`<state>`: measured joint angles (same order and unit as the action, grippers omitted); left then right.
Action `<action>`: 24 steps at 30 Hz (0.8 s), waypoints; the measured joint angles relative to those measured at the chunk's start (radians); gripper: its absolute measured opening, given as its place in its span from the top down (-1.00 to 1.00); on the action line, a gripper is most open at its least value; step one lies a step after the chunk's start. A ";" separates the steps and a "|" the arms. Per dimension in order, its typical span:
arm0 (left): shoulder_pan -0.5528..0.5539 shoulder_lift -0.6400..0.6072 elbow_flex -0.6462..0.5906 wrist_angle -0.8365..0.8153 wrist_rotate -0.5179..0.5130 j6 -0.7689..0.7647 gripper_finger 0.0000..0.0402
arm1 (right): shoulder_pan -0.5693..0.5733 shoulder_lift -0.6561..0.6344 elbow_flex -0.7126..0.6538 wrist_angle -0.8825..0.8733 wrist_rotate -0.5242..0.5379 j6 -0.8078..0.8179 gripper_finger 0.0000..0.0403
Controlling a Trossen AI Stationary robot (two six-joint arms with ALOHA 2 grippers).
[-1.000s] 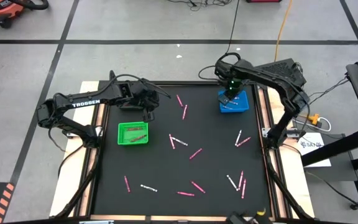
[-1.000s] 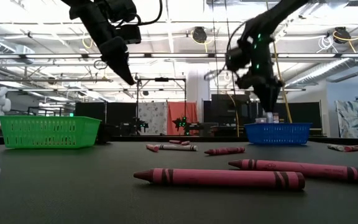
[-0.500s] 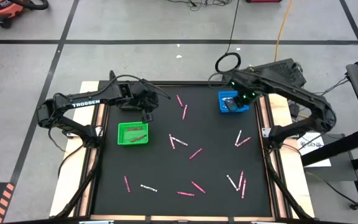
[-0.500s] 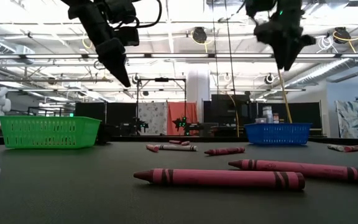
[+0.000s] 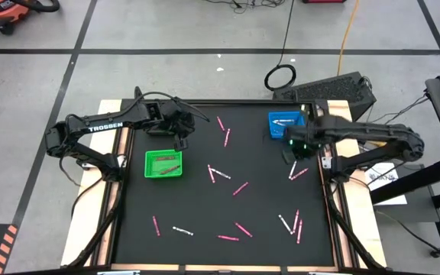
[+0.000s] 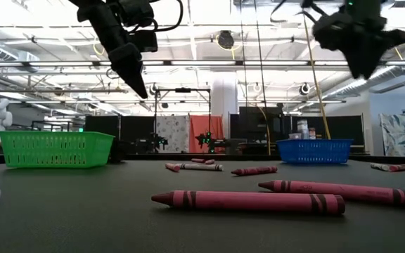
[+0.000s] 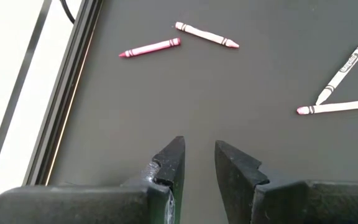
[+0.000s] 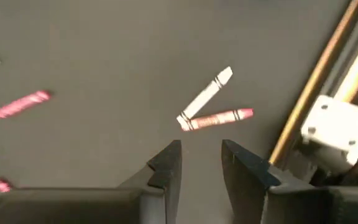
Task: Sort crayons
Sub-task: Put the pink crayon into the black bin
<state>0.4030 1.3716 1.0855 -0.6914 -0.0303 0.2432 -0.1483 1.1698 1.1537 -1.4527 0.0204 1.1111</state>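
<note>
Spreading across the black counter (image 5: 250, 164), pink and white crayons (image 5: 240, 188) lie loose between the green tray (image 5: 163, 163) and blue tray (image 5: 286, 124). Both end effectors hover empty, fingers slightly parted: left end effector (image 5: 182, 142) beside the green tray, right end effector (image 5: 293, 150) above a crossed pair (image 8: 211, 107).

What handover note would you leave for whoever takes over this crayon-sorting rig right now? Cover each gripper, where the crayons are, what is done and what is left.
Left gripper: open, empty, raised beside the green tray.
Right gripper: open, empty, raised above the white crayon and pink crayon that meet in a V near the right edge, in front of the blue tray.
Done: the green tray holds a few reddish crayons; the blue tray holds some too, colour unclear.
Left: well over a dozen pink and white crayons lie scattered on the black mat, mostly centre and front. The V pair looks the likely next pick.
</note>
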 joint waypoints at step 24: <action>0.000 0.000 0.000 0.001 0.000 0.000 0.56 | 0.570 0.010 -0.227 0.368 -0.101 0.505 0.51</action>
<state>0.4031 1.3716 1.0855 -0.6899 -0.0307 0.2432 0.4214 1.1795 0.9272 -1.0848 -0.0802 1.6158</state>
